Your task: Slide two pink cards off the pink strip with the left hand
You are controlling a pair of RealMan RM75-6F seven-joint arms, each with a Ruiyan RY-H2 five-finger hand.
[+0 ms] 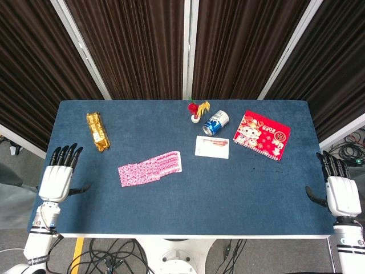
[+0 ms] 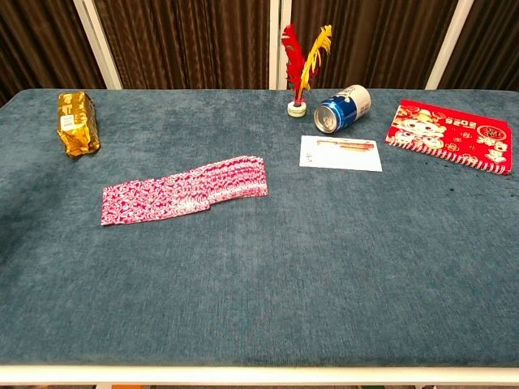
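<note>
Head view: blue felt-covered table (image 1: 171, 211), task not started. Fanned strip of overlapping pink patterned cards (image 1: 150, 168) lies intact left of centre, none slid off. White five-finger left hand (image 1: 59, 174) hovers at the near-left edge, fingers apart, empty, well apart from strip. Right hand (image 1: 340, 188) at near-right edge, also released. Both slides left.

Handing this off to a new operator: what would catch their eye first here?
Probably the pink strip of cards fanned out left of centre on the blue table, and the bright red calendar at far right. Both hands, left hand and right hand, hover open at the table's near corners.
</note>
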